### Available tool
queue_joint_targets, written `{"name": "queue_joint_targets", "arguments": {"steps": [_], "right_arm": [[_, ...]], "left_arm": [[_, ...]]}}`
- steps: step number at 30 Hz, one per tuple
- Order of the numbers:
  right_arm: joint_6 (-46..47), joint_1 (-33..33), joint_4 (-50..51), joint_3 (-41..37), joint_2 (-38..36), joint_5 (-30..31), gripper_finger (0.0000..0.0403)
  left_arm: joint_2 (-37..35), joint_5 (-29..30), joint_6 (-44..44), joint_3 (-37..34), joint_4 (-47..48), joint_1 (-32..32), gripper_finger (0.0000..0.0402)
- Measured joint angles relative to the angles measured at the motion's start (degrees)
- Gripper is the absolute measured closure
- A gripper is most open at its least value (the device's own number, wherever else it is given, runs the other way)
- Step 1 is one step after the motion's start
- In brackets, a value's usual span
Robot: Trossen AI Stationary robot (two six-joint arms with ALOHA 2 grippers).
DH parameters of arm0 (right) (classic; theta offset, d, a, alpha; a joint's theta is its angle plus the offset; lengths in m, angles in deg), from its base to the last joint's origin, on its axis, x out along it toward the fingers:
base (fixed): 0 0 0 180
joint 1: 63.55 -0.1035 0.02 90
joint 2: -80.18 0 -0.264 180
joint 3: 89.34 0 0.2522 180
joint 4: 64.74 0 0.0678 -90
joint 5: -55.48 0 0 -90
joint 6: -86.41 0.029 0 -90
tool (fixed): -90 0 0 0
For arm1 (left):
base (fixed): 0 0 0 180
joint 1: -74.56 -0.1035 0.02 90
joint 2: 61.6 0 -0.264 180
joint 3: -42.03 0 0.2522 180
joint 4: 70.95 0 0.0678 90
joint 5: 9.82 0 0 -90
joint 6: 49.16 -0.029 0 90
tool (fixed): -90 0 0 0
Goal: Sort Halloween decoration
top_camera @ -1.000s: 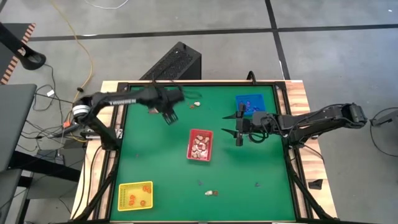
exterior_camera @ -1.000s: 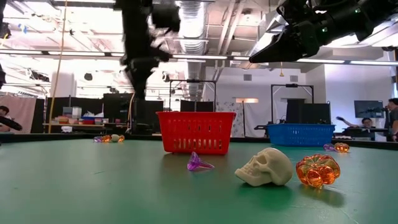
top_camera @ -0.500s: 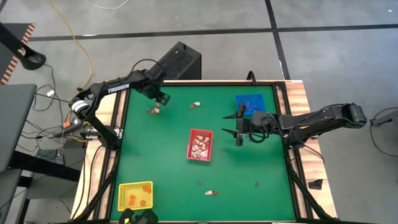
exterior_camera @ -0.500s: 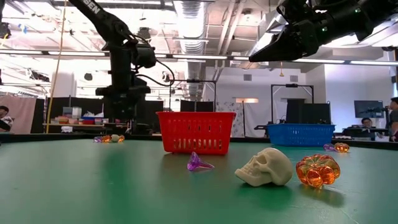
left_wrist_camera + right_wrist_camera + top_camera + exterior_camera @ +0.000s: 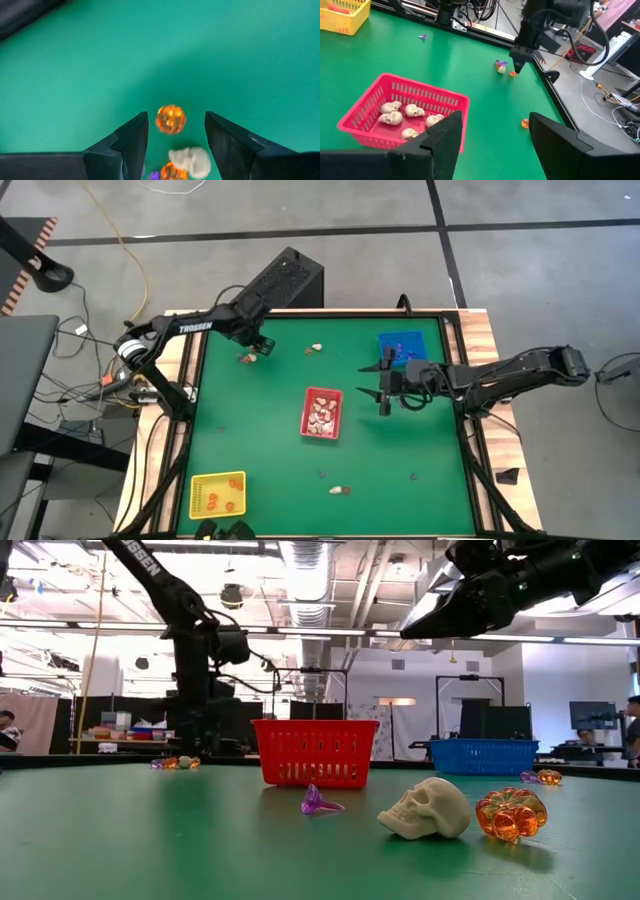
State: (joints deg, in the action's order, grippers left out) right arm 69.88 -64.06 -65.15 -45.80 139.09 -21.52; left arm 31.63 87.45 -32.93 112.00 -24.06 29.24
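A small cluster of Halloween decoration lies near the table's far left: an orange pumpkin (image 5: pixel 170 119), a cream skull (image 5: pixel 190 160), a second orange piece and a purple one. My left gripper (image 5: pixel 176 135) hangs open just above this cluster (image 5: pixel 247 358), fingers pointing steeply down on either side of the pumpkin, touching nothing. My right gripper (image 5: pixel 383 383) waits open in the air right of the red tray (image 5: pixel 321 412), which holds several skulls. More trinkets lie loose: two at the far middle (image 5: pixel 316 348), and a skull (image 5: pixel 425 807), a pumpkin (image 5: pixel 511 813) and a purple piece (image 5: pixel 320 802) near the front edge.
A blue tray (image 5: pixel 402 345) stands at the far right and a yellow tray (image 5: pixel 218 493) with orange pieces at the near left corner. Another orange trinket (image 5: pixel 524 123) lies on the green mat. The table's raised black frame (image 5: pixel 195 370) runs close to the left gripper.
My left gripper has shifted a little at the table's far left, sunk lower and rolled about its own axis, ending above the trinket cluster. It has stayed open. No trinket has moved.
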Motion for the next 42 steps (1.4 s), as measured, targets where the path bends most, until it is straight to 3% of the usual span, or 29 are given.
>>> {"name": "queue_joint_targets", "arguments": {"steps": [14,27,36,42], "right_arm": [[0.0,-0.2,-0.1,0.0,0.0,0.0,0.0143],[0.0,-0.2,-0.1,0.0,0.0,0.0,0.0143],[0.1,-0.2,-0.1,0.0,0.0,0.0,0.0143],[0.1,-0.2,0.0,0.0,0.0,0.0,0.0143]], "left_arm": [[2.9,-0.1,1.3,-4.7,-6.8,0.5,0.0216],[3.8,0.1,0.7,-4.9,-6.9,0.9,0.022],[2.9,0.0,-0.2,-4.9,-6.0,1.0,0.0296],[-2.5,1.0,-0.8,-5.2,-5.6,0.9,0.0326]]}}
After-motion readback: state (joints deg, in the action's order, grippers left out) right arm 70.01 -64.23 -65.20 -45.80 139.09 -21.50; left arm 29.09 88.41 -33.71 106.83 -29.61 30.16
